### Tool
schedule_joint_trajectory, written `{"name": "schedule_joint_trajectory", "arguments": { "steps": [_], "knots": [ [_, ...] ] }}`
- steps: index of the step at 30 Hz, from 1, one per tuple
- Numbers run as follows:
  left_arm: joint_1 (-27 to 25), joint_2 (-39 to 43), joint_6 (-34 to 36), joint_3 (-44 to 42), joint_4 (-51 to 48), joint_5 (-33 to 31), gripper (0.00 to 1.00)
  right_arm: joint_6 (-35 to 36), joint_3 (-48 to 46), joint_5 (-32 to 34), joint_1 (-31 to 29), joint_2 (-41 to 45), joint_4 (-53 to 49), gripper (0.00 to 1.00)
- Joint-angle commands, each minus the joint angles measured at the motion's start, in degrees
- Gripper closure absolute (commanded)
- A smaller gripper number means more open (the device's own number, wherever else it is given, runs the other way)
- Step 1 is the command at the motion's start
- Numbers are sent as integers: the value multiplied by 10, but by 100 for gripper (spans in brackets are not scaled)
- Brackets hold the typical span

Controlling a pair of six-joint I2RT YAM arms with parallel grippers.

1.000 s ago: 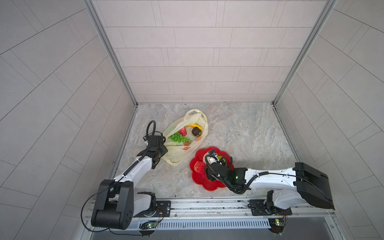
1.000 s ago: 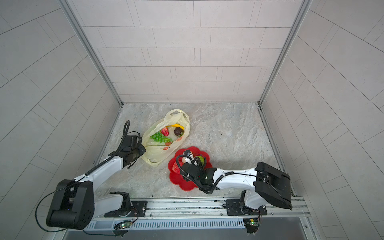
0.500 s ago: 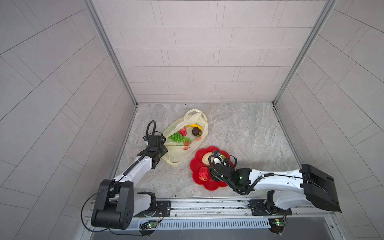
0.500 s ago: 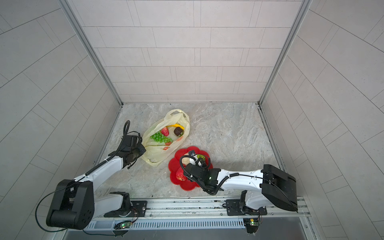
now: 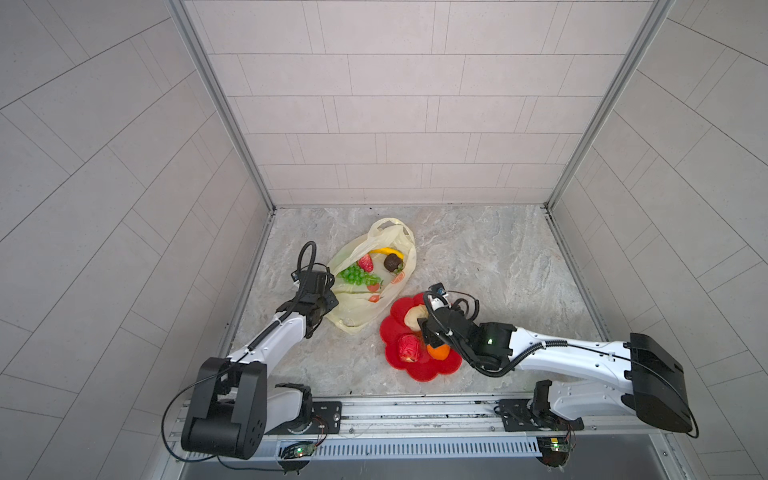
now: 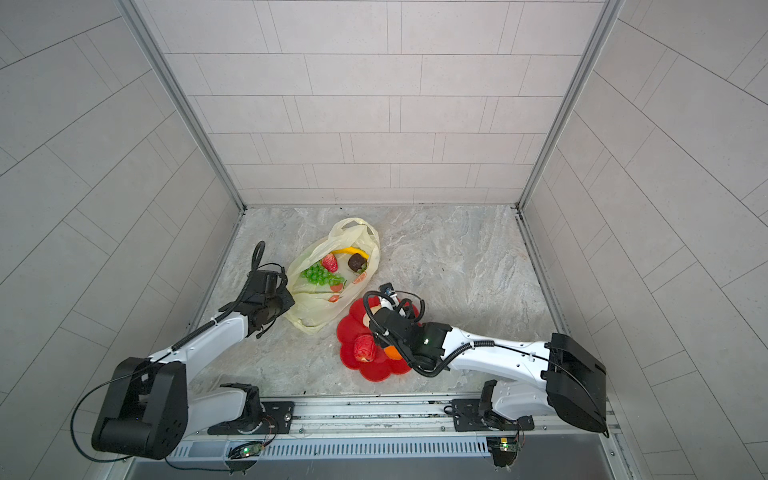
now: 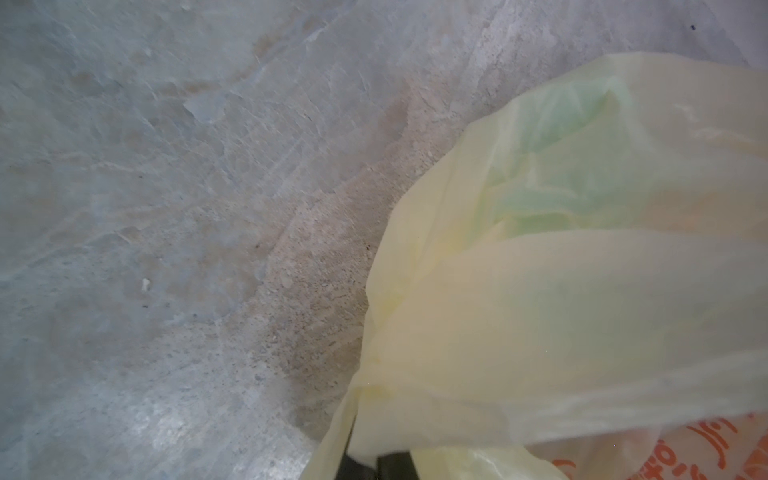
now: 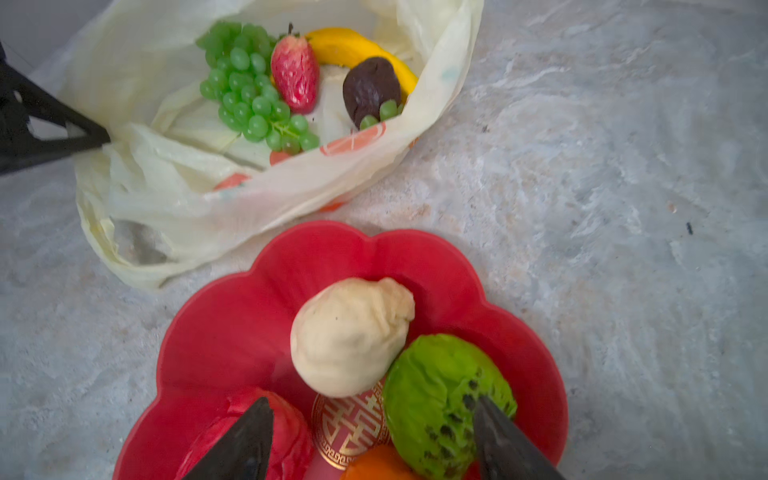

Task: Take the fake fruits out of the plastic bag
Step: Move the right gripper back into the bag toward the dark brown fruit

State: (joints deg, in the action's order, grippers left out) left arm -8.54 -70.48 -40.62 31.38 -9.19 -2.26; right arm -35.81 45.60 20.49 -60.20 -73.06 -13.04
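Entry: left gripper (image 5: pixel 328 302), left of centre, fingers pinched on plastic bag (image 5: pixel 353 320) rim, holds mouth wide; right gripper (image 8: pixel 372 401), fingers apart above red plate (image 8: pixel 232 324), should approach strawberry (image 8: pixel 295 75) from above, avoiding film.

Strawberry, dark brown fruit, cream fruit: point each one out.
strawberry (image 8: pixel 295 72), right wrist view, middle of its red body.
dark brown fruit (image 8: pixel 370 89), right wrist view, centre of its wrinkled top.
cream fruit (image 8: pixel 351 336), right wrist view, middle of its rounded body.
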Motion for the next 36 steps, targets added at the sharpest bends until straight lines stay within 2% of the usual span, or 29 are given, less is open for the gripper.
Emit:
{"name": "schedule_joint_trajectory", "arguments": {
  "steps": [1,7,13,16,24,29,36],
  "knots": [
    [-28,16,19,18,-14,-19,100,41,60,-46,39,-32,-27,25],
    [-66,16,32,29,-16,-45,100,84,215,-143,118,-169,-78,26],
    [-68,7,34,34,-17,-42,100,69,359,-190,152,-296,-104,28],
    [-68,11,33,33,-15,-40,100,46,433,-172,156,-349,-124,30],
    [-68,2,29,33,-9,-27,100,-14,557,-122,169,-466,-138,34],
    [-69,-6,20,33,-2,-11,100,-40,590,-103,180,-513,-127,34],
    [-69,-9,20,34,-2,-9,100,-56,667,-74,185,-583,-161,33]
  ]
}}
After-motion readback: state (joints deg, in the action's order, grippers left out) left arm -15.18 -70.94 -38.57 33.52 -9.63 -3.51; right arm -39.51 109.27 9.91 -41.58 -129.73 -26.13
